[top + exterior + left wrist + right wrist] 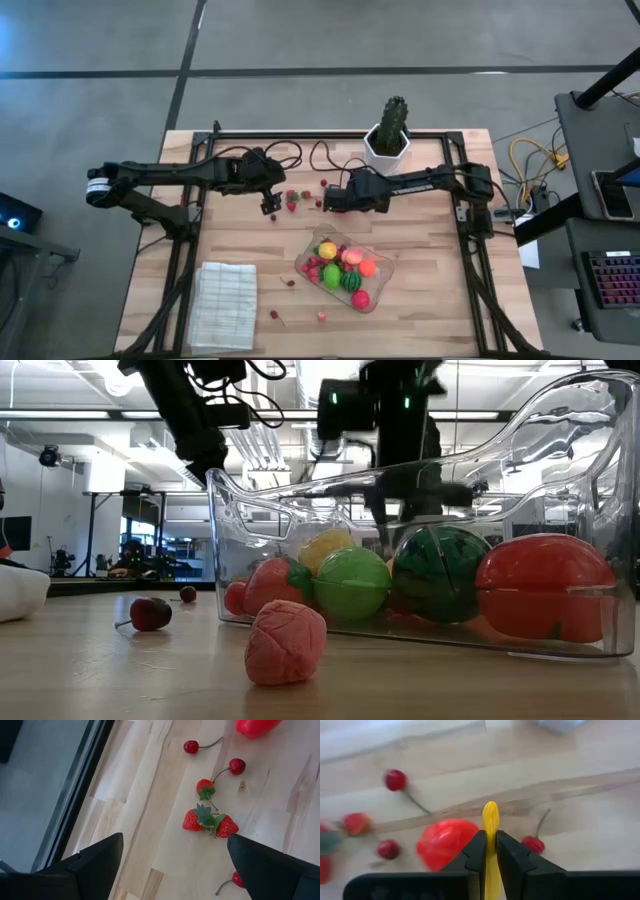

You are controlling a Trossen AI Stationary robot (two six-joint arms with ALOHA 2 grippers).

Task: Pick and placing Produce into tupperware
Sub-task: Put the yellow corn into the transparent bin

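Note:
The clear tupperware (383, 262) sits on the table's near middle and holds several toy fruits, among them a green striped melon (440, 572) and a red piece (545, 588). Loose strawberries (210, 822) and cherries (190, 746) lie on the wood toward the far side. My left gripper (175, 840) is open above the strawberries and also shows in the high view (270, 206). My right gripper (490, 845) is shut on a thin yellow piece (490, 817) above a red fruit (445, 842) and also shows in the high view (328, 200). My right gripper pinches the yellow piece between its two fingers (476, 851). The piece runs along the fingers, and its rounded free end (490, 811) sticks out past the fingertips. The piece is held clear of the table.
A cactus in a white pot (389, 132) stands at the far edge. A white folded cloth (222, 305) lies near left. A pink piece (285, 643) and a cherry (150, 612) lie in front of the tupperware. Black frame rails (180, 270) run along both table sides.

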